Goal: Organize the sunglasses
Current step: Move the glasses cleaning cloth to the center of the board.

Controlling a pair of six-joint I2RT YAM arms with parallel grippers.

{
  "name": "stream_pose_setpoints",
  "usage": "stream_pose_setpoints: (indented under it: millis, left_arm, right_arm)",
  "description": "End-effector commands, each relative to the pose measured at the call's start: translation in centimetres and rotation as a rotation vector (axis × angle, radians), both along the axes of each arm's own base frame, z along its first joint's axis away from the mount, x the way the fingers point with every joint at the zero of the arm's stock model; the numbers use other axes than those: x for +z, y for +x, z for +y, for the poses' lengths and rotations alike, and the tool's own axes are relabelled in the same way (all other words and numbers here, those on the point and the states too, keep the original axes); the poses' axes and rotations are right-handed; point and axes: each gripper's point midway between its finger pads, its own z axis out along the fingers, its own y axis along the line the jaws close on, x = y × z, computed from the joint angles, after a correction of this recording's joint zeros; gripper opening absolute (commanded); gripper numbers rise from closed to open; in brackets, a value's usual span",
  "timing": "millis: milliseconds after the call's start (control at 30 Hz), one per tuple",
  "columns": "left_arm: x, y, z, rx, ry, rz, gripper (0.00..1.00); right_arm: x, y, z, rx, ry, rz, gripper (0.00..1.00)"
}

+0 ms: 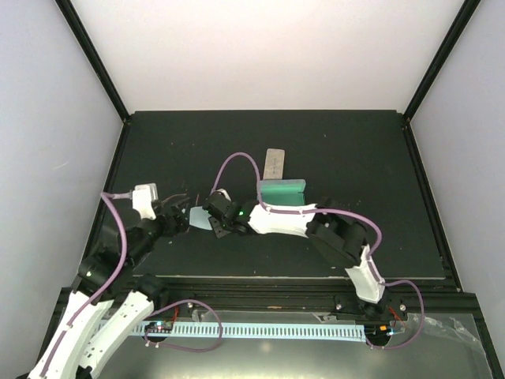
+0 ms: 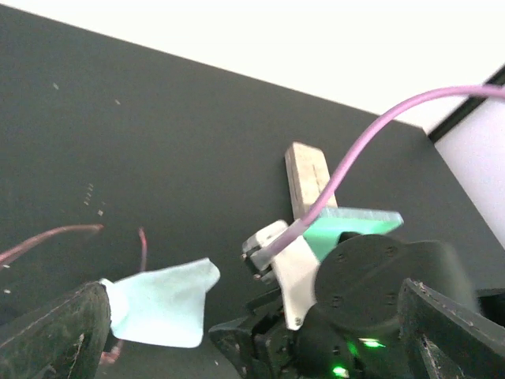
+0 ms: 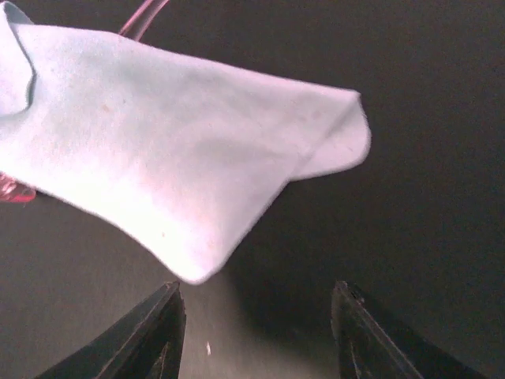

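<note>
Camera above: your left pincer (image 1: pixel 181 212) stands spread wide and empty, facing the right pincer (image 1: pixel 210 227) across a pale blue cloth (image 1: pixel 198 218) on the dark table (image 1: pixel 355 158); left wrist: the pink sunglasses (image 2: pixel 47 235) poke out from under that cloth, with a beige case (image 2: pixel 309 180) and a green case (image 2: pixel 355 223) behind; right wrist: your right fingers (image 3: pixel 150 339) stand apart, pinching nothing, the cloth just ahead.

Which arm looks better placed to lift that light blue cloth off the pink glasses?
Probably the right. The right pincer points straight at the cloth, fingers apart just short of its nearest corner. The left pincer is open too, but the cloth lies off toward one finger, over the pink sunglasses.
</note>
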Motion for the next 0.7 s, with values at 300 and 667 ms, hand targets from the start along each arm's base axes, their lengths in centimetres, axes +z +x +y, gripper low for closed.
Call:
stream_pose_setpoints:
  millis: [300, 667]
  left_arm:
    - [2.6, -2.3, 4.6, 0.179, 0.037, -0.072, 0.99]
    - [1.9, -1.9, 4.0, 0.159, 0.034, -0.042, 0.99]
  right_arm:
    - [-5.1, -0.1, 3.6, 0.087, -0.173, -0.015, 0.42]
    - [-3.2, 0.8, 2.3, -0.004, -0.179, -0.072, 0.01]
